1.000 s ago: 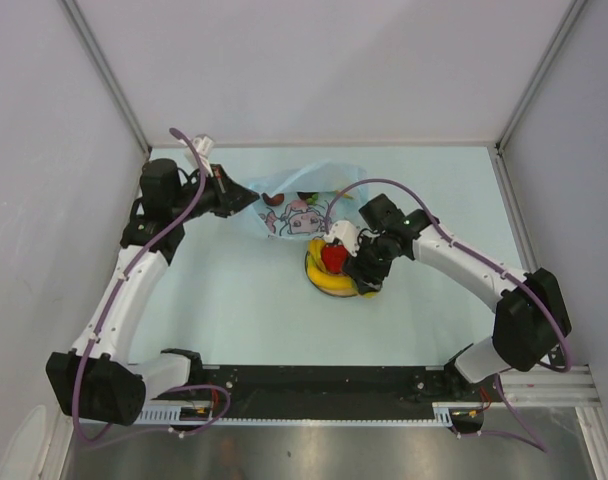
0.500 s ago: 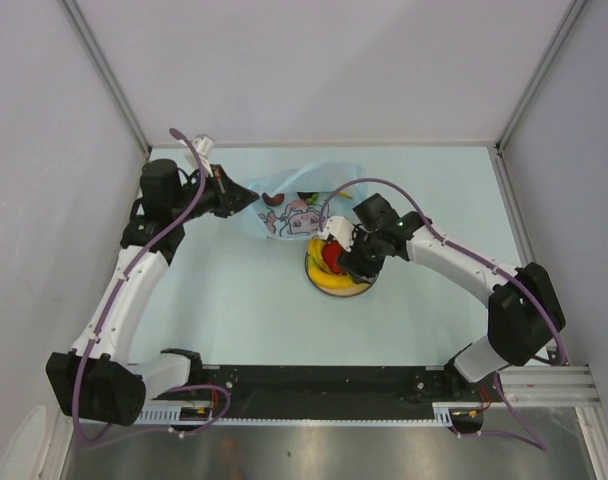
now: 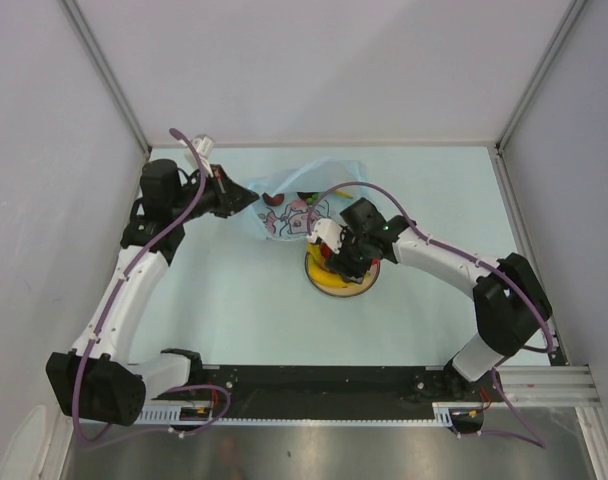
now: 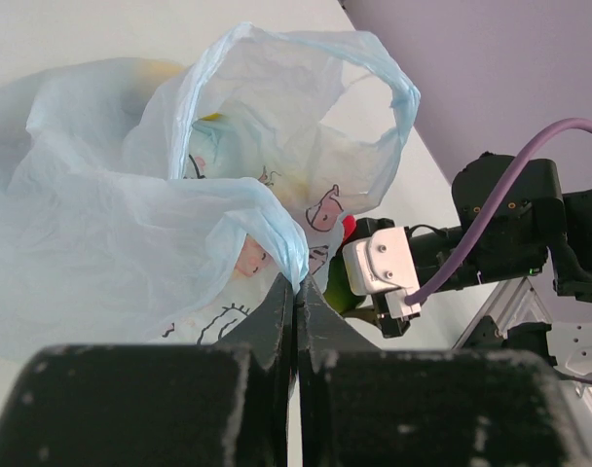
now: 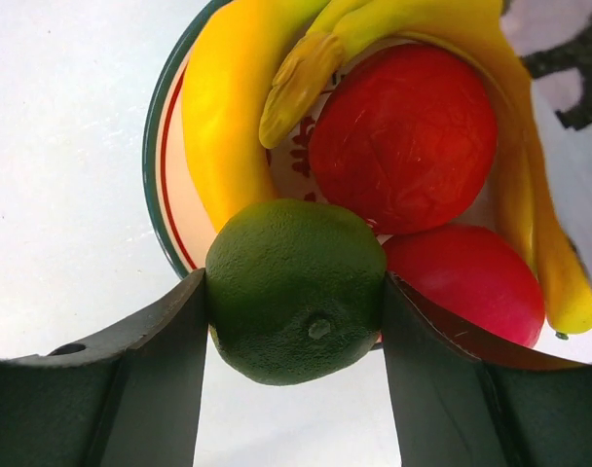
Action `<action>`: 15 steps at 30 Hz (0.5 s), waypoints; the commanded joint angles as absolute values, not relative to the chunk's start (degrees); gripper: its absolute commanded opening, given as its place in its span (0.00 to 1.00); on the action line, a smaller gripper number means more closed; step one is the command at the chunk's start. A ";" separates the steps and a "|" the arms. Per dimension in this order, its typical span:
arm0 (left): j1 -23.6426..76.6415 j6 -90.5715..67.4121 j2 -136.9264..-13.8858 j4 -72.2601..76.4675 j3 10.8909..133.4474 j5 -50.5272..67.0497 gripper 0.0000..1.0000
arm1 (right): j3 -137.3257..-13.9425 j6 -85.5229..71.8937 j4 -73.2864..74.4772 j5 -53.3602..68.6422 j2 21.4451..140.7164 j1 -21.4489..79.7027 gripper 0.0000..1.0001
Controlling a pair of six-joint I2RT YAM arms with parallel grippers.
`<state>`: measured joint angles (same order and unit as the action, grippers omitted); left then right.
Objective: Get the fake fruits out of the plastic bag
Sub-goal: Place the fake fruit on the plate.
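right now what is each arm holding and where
Right jaws clamp the green fruit by its sides; left jaws pinch the plastic bag by its edge.

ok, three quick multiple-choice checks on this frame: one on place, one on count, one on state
1. Where is the green fruit?
A. Inside the bag
B. Between the right hand's fingers, by the plate
C. Alone on the bare table

2. How many red fruits lie beside the bananas on the plate?
A. None
B. Five
C. Two

3. What state is the left hand in?
A. Shut on the plastic bag's edge
B. Wide open above the table
C. Shut on a banana

Answers:
1 B: the right wrist view shows the green fruit gripped by the right hand at the plate rim.
2 C: two red fruits sit next to the bananas.
3 A: the left hand has its fingers pressed together on a fold of the plastic bag.
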<state>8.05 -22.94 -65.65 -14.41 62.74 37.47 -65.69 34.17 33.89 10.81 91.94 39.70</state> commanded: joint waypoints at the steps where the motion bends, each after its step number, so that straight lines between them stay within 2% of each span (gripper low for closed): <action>1: 7.73 -22.59 -64.42 -14.15 62.32 37.44 0.00 | -66.09 33.57 31.29 11.24 93.16 39.81 0.43; 4: 7.73 -22.67 -64.51 -13.98 62.05 37.53 0.00 | -66.09 33.75 33.31 14.31 93.69 39.64 0.46; 7: 7.74 -22.85 -64.69 -13.80 61.96 37.71 0.00 | -66.09 32.78 34.45 14.94 94.31 39.46 0.55; 9: 7.73 -22.85 -64.69 -13.80 62.05 37.71 0.00 | -66.09 32.35 34.63 14.16 93.78 39.46 0.69; 11: 7.73 -22.68 -64.69 -14.06 62.14 37.71 0.00 | -66.09 31.47 34.10 12.92 92.73 39.29 0.89; 14: 7.73 -22.59 -64.69 -14.41 62.05 37.79 0.00 | -66.44 31.29 35.85 12.39 89.31 39.46 1.00; 15: 7.73 -22.59 -64.60 -14.33 62.05 37.97 0.00 | -66.53 31.29 36.56 12.57 87.64 39.46 1.00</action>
